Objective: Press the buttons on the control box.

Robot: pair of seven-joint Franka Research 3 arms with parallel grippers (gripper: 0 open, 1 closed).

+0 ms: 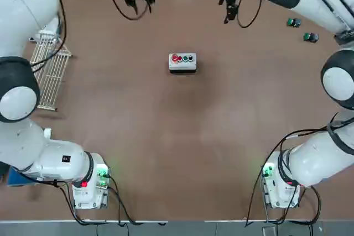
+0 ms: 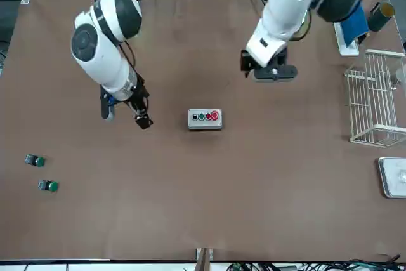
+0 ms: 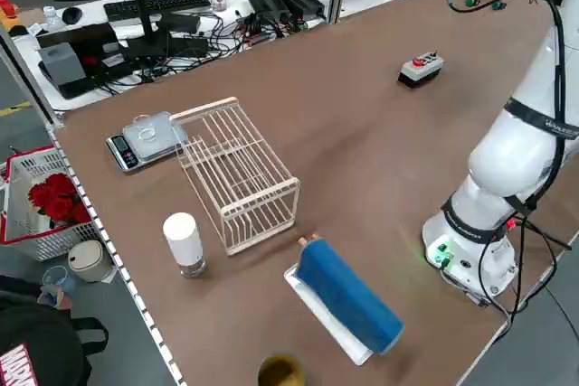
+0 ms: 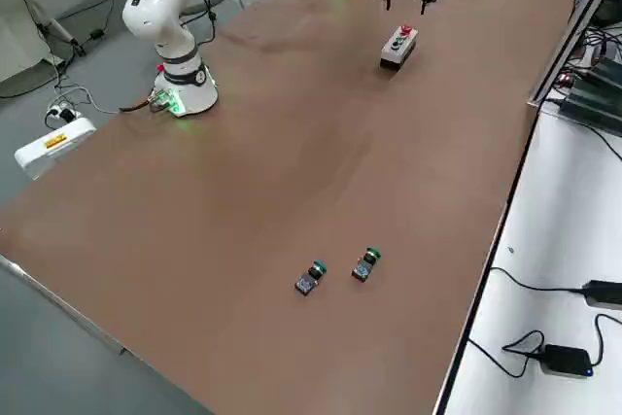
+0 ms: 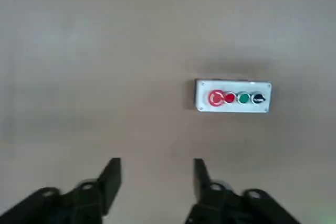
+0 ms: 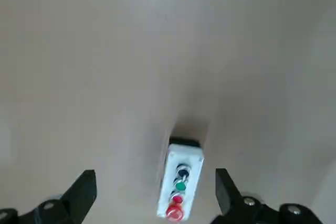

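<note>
- The control box point(image 1: 182, 62) sits alone near the middle of the brown table point(image 1: 166, 136), toward its far half, long side running left to right across the robot's view
- The buttons point(image 5: 237, 98) line its top in one row: a large red one at the robot's left end, then a smaller red, a green, and a dark one at the right end
- Nothing touches the box; no button appears pressed, so by my reading the task is at the approach stage, with the first press not yet made
- The left end effector point(image 5: 155, 179) hangs above the table on the near side of the box, well apart from it, fingers spread wide and empty
- The right end effector point(image 6: 155, 192) hangs above the far side, to the box's right, fingers likewise apart with nothing between them; its wrist view looks down the row of buttons
- Next move, as I judge it: one arm should draw its fingers together, bring a fingertip over a single button and push straight down, since the buttons sit close and a wide tip could catch two
- Two loose green button parts point(image 1: 302, 30) lie far off at the table's right edge; a wire rack point(image 1: 48, 70) stands at the left edge
</note>
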